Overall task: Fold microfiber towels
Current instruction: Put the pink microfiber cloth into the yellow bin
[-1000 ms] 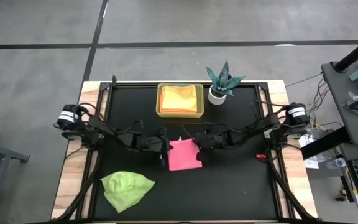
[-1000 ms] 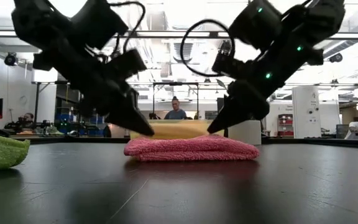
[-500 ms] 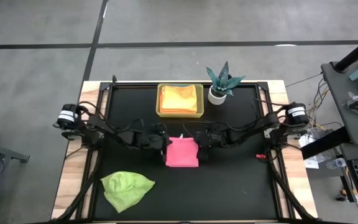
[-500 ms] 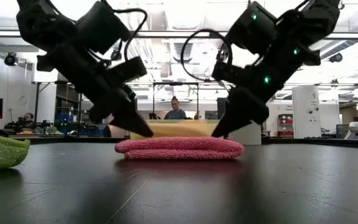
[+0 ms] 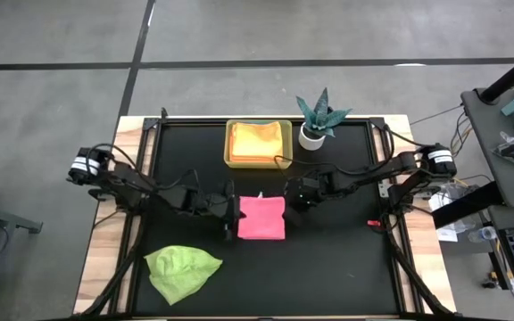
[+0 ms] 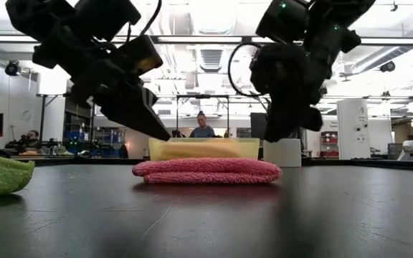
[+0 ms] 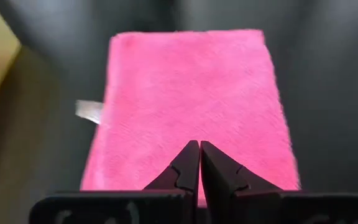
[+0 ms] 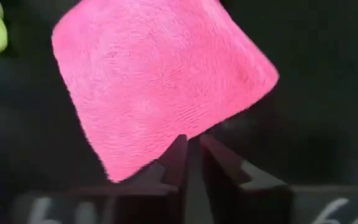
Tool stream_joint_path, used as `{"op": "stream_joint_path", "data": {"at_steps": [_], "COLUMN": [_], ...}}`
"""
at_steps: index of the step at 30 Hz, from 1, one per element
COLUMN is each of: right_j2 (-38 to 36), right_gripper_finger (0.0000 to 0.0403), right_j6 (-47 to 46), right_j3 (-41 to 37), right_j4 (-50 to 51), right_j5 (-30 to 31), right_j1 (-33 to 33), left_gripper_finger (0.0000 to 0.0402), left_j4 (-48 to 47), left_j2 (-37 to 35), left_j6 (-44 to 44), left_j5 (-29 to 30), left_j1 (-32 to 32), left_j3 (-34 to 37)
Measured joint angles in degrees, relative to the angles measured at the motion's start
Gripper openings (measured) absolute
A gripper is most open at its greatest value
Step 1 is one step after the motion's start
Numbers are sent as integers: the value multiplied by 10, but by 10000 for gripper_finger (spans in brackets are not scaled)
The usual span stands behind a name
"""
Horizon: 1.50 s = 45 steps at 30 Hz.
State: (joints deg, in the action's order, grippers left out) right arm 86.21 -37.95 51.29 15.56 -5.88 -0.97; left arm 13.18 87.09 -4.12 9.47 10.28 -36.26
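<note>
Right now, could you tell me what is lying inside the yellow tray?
The yellow tray holds an orange-yellow towel, apparently folded. Whether another lies beneath it is hidden.

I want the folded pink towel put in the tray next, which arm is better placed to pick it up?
Probably the left: the left gripper, shut, sits at the pink towel's edge, while the right gripper has lifted off toward the tray side.

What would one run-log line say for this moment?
pink towel: folded flat, mid-table | left gripper: shut, at its edge | right gripper: lifted clear | green towel: unfolded
</note>
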Motion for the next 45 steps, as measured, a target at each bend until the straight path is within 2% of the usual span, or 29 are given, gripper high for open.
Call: {"op": "stream_joint_path", "data": {"at_steps": [6,10,15,21,25,28,31,41,45], "right_j2": [6,18,47,87,115,131,144,135,108], "right_gripper_finger": [107,156,210,257,270,259,225,27,15], "right_j6": [-114,-139,-155,-166,-162,-152,-150,-100,-82], "right_j3": [-26,-37,-39,-39,-38,-38,-38,-38,-38], "right_j4": [-33,-91,-112,-191,-270,-318,-342,-359,-357], "right_j5": [-12,-10,-5,-6,-8,-7,-5,2,2], "right_j1": [-2,-7,-14,-22,-26,-25,-25,-22,-7], "left_gripper_finger": [1,1,1,1,1,1,1,1,1], "left_j4": [36,42,54,64,65,65,64,45,-4], "left_j2": [41,70,96,108,111,111,111,93,46], "left_j6": [-19,-30,-32,-32,-35,-35,-36,-20,15], "left_j5": [-1,0,1,5,5,5,5,4,11], "left_j1": [24,26,26,26,26,26,26,26,26], "left_j3": [1,1,1,-2,-3,-3,-3,-1,-1]}}
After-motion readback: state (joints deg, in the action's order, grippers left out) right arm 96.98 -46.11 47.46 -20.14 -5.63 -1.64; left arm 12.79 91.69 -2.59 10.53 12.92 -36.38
